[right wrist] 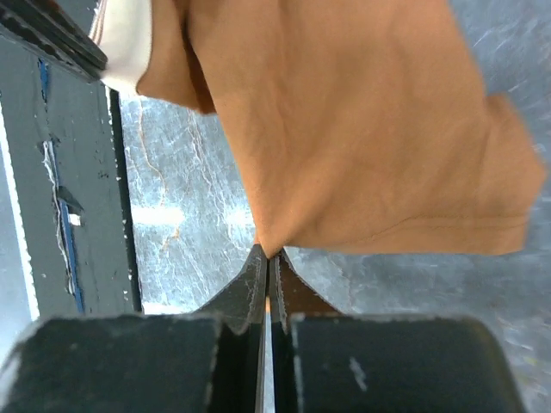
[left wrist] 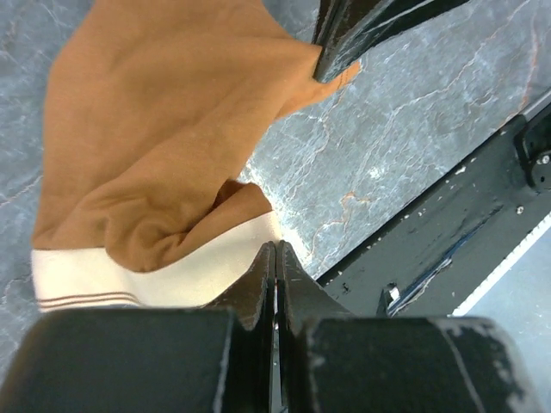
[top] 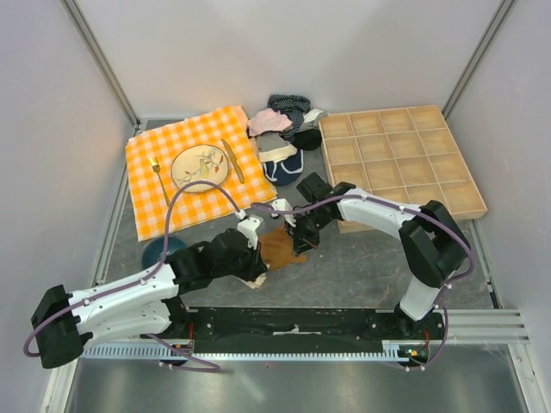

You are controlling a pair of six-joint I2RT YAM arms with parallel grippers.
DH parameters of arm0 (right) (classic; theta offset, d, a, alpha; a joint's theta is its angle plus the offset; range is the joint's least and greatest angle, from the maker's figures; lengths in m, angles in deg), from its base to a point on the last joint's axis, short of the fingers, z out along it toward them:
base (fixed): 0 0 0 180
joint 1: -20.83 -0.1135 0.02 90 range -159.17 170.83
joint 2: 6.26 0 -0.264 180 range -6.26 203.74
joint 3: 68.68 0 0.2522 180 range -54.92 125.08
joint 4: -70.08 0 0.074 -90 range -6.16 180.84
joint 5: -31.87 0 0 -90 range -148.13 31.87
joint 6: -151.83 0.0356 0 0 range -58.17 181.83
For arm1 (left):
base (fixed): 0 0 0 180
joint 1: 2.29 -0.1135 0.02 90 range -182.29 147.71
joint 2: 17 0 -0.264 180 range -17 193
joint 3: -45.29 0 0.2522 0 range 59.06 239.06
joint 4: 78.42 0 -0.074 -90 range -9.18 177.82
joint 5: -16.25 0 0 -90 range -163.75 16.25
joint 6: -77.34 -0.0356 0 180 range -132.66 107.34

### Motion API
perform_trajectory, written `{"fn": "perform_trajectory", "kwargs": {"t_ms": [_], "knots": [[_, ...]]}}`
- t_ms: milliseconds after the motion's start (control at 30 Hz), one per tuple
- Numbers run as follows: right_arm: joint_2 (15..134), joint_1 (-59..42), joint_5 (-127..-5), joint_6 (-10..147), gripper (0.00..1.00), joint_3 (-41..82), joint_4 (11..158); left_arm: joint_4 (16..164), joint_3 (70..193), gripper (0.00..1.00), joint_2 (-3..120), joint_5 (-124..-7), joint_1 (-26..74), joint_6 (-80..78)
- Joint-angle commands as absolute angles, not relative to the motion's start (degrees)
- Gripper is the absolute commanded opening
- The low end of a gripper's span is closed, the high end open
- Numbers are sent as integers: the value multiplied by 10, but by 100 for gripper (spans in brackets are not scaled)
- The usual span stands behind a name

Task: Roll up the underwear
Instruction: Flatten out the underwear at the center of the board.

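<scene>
The rust-brown underwear (top: pixel 280 248) with a cream waistband (left wrist: pixel 129 274) lies partly lifted on the grey table between my two grippers. My left gripper (left wrist: pixel 275 249) is shut on the waistband's corner at the garment's near-left end; it shows in the top view (top: pixel 258 268). My right gripper (right wrist: pixel 267 251) is shut on a corner of the brown fabric (right wrist: pixel 362 138) at the opposite end, and shows in the top view (top: pixel 301 241). The right fingers (left wrist: pixel 344 39) show at the top of the left wrist view. The left fingers (right wrist: pixel 52 34) show at the right wrist view's top left.
An orange checked cloth (top: pixel 151 194) with a plate (top: pixel 200 166), fork and knife lies at the back left. A pile of garments (top: pixel 284 129) sits at the back centre. A wooden divided tray (top: pixel 400 159) stands at the right. A dark round dish (top: pixel 164 249) sits by the left arm. The black base rail (top: pixel 293 323) runs along the near edge.
</scene>
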State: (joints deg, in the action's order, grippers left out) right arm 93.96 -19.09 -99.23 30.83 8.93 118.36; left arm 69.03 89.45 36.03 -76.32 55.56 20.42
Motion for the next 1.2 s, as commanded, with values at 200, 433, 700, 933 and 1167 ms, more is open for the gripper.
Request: {"fn": "perform_trajectory", "kwargs": {"t_ms": [200,433,700,933,1167], "knots": [[844,-193,-919,149,0,258,1473,572,1024,2,310,-702,527,150],[754,-194,-946,79,0,263,1575,521,1059,2,268,-660,526,170],[732,-190,-844,256,0,225,1377,519,1051,2,303,-722,487,174],[922,-167,-754,401,6,281,1183,604,1034,2,434,-698,307,139],[1041,-143,-761,425,46,424,1164,650,1095,37,544,-730,229,121]]}}
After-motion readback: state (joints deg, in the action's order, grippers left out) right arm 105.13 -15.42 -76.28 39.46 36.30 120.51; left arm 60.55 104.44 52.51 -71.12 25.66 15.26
